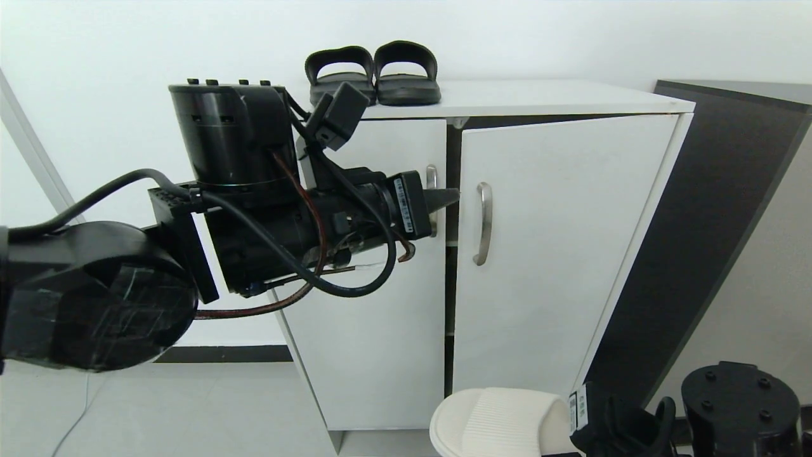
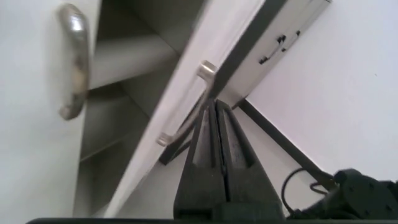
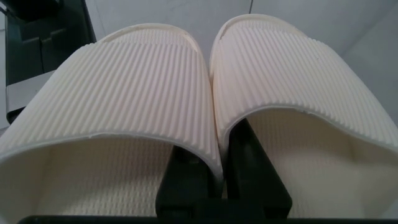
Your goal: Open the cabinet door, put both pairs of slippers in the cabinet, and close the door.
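Jaws of the left gripper are pressed together w/ nothing between, tips just beside the door handle; door is open a crack. Step, I judge: opening. You next need to hook it and swing wide. Right gripper pinches the cream slippers, clear at the wrist cam. Head cam adds black slippers atop the cabinet.

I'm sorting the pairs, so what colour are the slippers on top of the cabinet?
Plain black; the slippers on the cabinet show best in the head view.
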You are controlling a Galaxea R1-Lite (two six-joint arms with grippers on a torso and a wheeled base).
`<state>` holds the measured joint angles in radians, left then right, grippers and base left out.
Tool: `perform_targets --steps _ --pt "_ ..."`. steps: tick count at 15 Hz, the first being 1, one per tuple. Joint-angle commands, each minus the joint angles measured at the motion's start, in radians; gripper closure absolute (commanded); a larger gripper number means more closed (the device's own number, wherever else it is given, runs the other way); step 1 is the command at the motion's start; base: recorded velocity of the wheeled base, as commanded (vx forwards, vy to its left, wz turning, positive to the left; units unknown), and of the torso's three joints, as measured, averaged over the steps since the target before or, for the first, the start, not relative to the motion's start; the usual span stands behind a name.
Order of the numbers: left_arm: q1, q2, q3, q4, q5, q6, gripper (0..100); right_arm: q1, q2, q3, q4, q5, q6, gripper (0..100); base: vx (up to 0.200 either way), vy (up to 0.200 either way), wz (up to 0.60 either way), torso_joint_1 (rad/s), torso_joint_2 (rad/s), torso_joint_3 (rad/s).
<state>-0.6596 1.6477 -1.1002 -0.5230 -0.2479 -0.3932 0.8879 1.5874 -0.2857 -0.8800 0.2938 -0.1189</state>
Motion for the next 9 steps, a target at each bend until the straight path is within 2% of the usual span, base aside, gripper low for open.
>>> perform_targets --steps 1,5,6,7,8,9 --pt "0.018 0.023 -0.021 0.0 0.001 -0.001 100 0.0 0.003 0.0 -0.001 -0.001 -0.001 100 0.0 0.0 0.0 0.0 0.0 0.0" --pt "0.044 0.087 -0.086 -0.006 0.001 -0.009 100 0.0 0.003 0.0 -0.001 -0.004 -0.021 100 0.0 0.0 0.0 0.0 0.0 0.0" --pt "0.048 0.098 -0.101 -0.006 0.002 -0.021 100 0.0 0.003 0.0 -0.001 -0.004 -0.021 100 0.0 0.0 0.0 0.0 0.0 0.0" --pt "0.049 0.109 -0.124 -0.006 0.001 -0.058 100 0.0 0.002 0.002 -0.001 -0.002 -0.019 100 0.0 0.0 0.0 0.0 0.0 0.0" --pt "0.049 0.116 -0.142 -0.006 0.001 -0.075 100 0.0 0.002 0.002 -0.001 -0.002 -0.019 100 0.0 0.0 0.0 0.0 0.0 0.0" --pt "0.049 0.129 -0.155 -0.005 0.002 -0.075 100 0.0 0.003 0.002 -0.001 -0.001 -0.019 100 0.0 0.0 0.0 0.0 0.0 0.0"
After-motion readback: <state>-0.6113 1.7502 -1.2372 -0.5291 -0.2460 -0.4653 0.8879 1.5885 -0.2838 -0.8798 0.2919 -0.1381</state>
